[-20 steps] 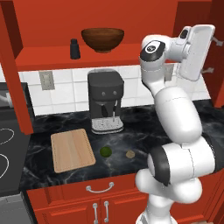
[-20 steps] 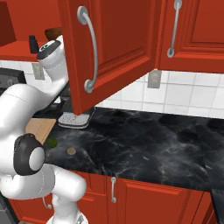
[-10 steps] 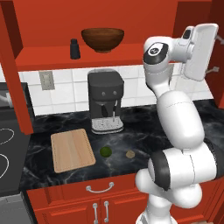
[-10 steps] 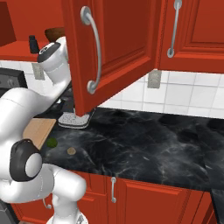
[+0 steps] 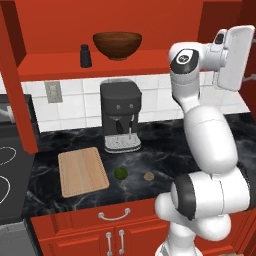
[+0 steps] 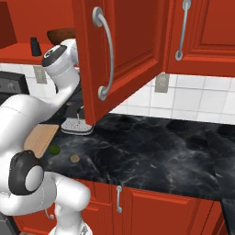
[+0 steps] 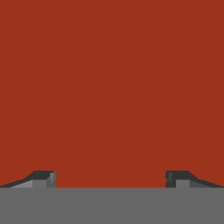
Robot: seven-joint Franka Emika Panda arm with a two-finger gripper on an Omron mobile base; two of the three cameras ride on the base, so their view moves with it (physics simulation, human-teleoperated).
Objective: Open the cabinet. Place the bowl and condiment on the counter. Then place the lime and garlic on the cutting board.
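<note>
Cabinet: the red wall cabinet with panelled doors (image 6: 124,50) stands open; one door with a long silver bar handle (image 6: 106,59) swings out over the counter in the right base view, and the shelf (image 5: 100,64) lies bare to the room.
Bowl: the wide dark brown wooden bowl (image 5: 117,45) sits on that red shelf, upright on its small foot.
Condiment: the small dark cylindrical shaker bottle (image 5: 86,55) stands upright on the same shelf, just left of the bowl and apart from it.
Counter: the black marble-patterned countertop with white veins (image 5: 165,145) runs below the shelf, from the stove edge on the left off to the right.
Cutting board: the light tan wooden board with rounded corners (image 5: 82,171) lies flat on the counter, near the front edge, left of the coffee machine's tray.
Lime: the small dark green ball (image 5: 120,173) rests on the counter just right of the board, off it.
Garlic: the small tan lumpy bulb (image 5: 148,176) rests on the counter right of the lime, near but apart.
Coffee machine: a dark grey boxy machine (image 5: 120,114) stands against the white tiled wall, under the bowl.
Claw: the gripper (image 7: 111,177) has its two dark fingertips (image 7: 43,178) spread wide with nothing between them, facing a flat red surface up close.
Arm: the white arm (image 5: 205,130) reaches up on the right of the shelf, its hand raised at shelf height.
</note>
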